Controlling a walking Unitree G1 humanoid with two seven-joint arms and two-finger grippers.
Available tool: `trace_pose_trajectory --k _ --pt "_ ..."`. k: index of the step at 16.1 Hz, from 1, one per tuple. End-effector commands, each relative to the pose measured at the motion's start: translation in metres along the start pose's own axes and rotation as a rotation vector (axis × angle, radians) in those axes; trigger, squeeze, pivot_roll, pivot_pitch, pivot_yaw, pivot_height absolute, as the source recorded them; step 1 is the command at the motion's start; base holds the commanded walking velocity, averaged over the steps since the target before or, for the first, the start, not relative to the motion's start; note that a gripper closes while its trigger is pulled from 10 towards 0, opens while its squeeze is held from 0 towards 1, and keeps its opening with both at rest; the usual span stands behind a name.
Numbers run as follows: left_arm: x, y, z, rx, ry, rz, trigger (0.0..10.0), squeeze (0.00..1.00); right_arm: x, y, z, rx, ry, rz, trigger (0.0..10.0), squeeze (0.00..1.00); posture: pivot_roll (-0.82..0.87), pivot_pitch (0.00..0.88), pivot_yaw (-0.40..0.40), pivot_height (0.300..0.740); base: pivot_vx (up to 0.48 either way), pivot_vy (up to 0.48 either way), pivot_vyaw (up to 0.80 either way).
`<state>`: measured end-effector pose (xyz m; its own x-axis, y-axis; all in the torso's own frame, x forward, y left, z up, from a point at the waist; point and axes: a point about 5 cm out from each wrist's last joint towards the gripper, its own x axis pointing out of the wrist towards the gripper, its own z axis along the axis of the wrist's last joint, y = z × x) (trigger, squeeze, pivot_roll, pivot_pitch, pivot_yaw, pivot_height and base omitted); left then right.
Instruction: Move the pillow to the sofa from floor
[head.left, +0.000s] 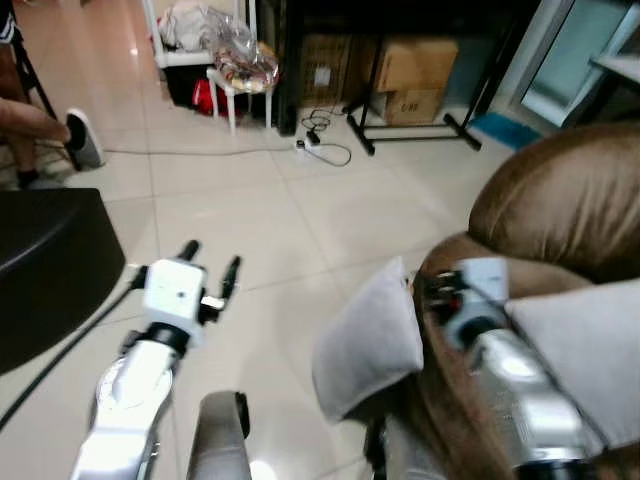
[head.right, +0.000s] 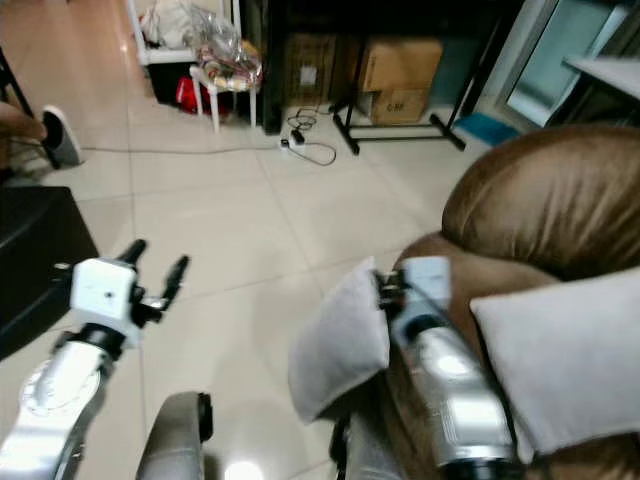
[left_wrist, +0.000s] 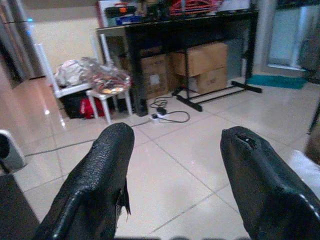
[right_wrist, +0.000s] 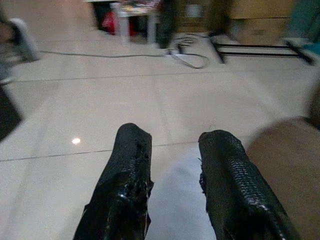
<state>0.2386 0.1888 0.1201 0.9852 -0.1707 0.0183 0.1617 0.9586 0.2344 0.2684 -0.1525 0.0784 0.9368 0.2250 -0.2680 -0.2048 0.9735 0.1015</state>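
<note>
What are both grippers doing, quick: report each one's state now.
Left gripper: open, holding nothing, above the floor.
Right gripper: open, holding nothing, near the grey pillow.

Silver arms, blk textured fingers (left_wrist: 95, 185)

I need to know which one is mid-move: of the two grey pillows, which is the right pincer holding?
Neither: the pillow beside the brown sofa's arm is near the right pincer's open, empty fingers. The other pillow lies on the sofa seat, untouched.

Pillow (head.left: 368, 338) against sofa (head.left: 560, 205) front, 2nd pillow (head.left: 590, 350) on it
</note>
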Motion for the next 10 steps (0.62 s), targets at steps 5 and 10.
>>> trace_pose_trajectory --k 5,10 --pt "0.0014 -0.0038 0.0005 -0.010 -0.003 -0.013 10.0 0.00 -0.0018 -0.0050 0.0021 -0.036 -0.002 0.021 10.0 0.00 0.05 0.000 -0.096 0.571 0.313 0.000 0.48" --pt "0.0027 -0.0055 0.0003 -0.013 -0.002 -0.018 10.0 0.00 -0.0022 -0.0075 0.0004 -0.016 0.004 0.017 10.0 0.00 0.05 0.000 -0.093 0.571 0.311 0.000 0.10"
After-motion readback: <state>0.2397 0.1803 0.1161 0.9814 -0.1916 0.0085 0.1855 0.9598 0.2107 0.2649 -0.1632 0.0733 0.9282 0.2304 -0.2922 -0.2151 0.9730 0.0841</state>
